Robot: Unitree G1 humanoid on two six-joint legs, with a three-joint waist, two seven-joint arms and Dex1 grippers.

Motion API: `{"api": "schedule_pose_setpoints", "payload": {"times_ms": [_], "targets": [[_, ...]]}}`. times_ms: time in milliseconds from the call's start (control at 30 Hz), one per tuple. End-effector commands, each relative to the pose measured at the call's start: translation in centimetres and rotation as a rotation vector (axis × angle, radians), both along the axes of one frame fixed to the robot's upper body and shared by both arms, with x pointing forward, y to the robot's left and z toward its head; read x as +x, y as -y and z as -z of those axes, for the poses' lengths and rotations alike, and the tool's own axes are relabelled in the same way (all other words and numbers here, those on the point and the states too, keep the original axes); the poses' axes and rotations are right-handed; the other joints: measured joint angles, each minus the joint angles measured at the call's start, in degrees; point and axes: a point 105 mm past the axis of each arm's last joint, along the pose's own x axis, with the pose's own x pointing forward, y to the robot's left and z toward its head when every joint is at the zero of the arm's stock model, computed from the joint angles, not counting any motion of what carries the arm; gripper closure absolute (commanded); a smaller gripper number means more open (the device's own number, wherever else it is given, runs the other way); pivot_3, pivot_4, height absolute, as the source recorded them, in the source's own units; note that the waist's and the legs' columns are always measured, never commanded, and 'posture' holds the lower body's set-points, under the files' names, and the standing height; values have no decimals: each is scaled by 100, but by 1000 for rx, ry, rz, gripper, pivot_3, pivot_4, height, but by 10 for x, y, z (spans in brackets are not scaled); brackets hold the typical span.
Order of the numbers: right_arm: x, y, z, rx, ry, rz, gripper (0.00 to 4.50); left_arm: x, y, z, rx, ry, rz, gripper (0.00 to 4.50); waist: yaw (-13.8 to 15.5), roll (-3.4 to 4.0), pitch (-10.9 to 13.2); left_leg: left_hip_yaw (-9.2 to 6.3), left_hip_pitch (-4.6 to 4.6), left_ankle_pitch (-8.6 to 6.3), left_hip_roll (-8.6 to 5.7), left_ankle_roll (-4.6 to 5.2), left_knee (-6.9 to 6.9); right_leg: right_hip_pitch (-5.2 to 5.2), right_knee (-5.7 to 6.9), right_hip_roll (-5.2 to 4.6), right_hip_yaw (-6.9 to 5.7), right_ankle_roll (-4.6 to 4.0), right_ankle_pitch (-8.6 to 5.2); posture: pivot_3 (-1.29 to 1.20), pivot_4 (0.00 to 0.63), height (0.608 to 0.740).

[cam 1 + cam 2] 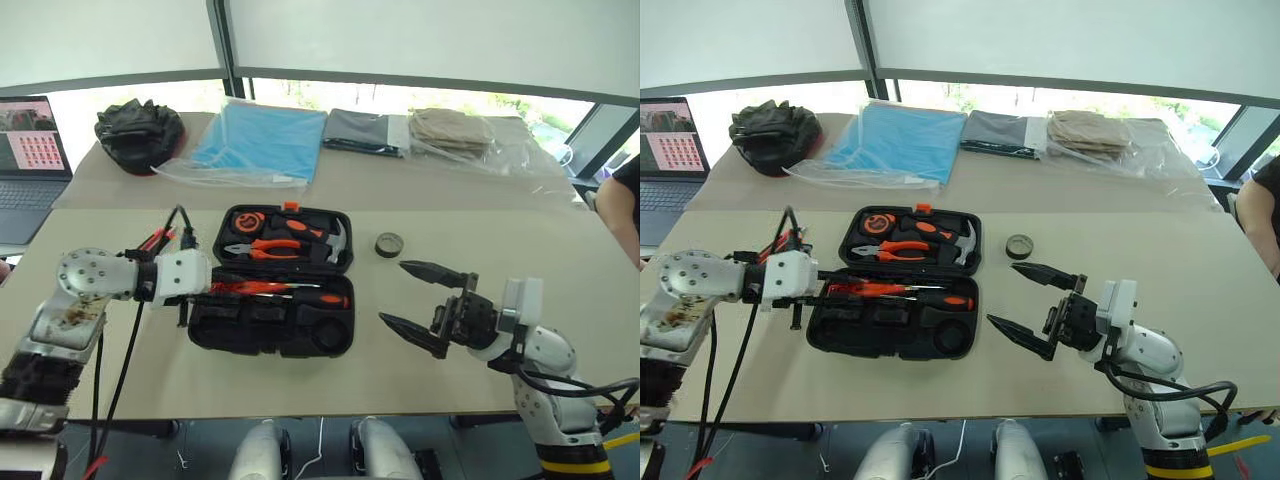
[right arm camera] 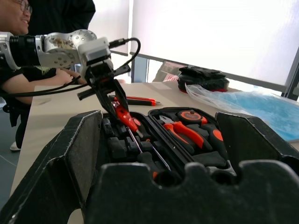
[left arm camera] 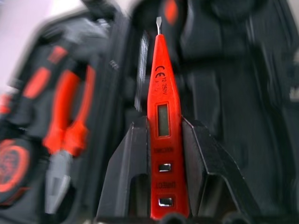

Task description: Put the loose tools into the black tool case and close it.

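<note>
I've got the left gripper (image 3: 161,186) clamped on the small orange pointed tool (image 3: 161,116), fingers pinching its flat body near the butt end, blade tip pointing out ahead of the hand over the black tool case (image 1: 283,330). In the head view that puts the tool at the case's left edge, its long axis running left to right across the near half, roughly in line with the two slim screwdrivers (image 1: 300,292) already lying across the middle of the case. So the move, as I judge it, is a short one: lower it into a free slot in the near half, and the left arm is plainly the one for it. The far half, centre of the frame, holds the orange-handled pliers (image 1: 270,250), the hammer (image 1: 335,243) and a round orange-and-black piece at its upper left; the near half has dark slots I can't read. Lid lies fully open. My right gripper (image 1: 425,297) hangs with fingers spread wide and nothing in them, lower right of centre, and the small dark tape roll (image 1: 389,244) sits on the table (image 1: 520,260) just beyond it, right of the case, so that one falls to the right arm.
</note>
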Motion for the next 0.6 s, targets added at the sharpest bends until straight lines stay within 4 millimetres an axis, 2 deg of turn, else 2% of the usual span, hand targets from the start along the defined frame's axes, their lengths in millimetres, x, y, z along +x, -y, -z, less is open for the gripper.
{"api": "schedule_pose_setpoints", "payload": {"times_ms": [33,400,600], "targets": [[-6,-3,-10,15,34,8,0,6,2,-2,32,36,48,4026,12,0,0,2,-1,-2,0,3,5,0,-1,-1,2,2,0,0,150,740],[-4,-5,-8,25,26,21,0,9,-4,18,140,10,25,4026,22,-1,0,0,9,-5,-3,9,21,13,8,-5,5,12,3,0,150,740],[-6,-5,-5,14,18,5,0,2,-13,22,178,-28,10,4026,17,-1,0,-1,21,-4,-2,7,22,21,11,-4,7,12,3,0,150,740]]}}
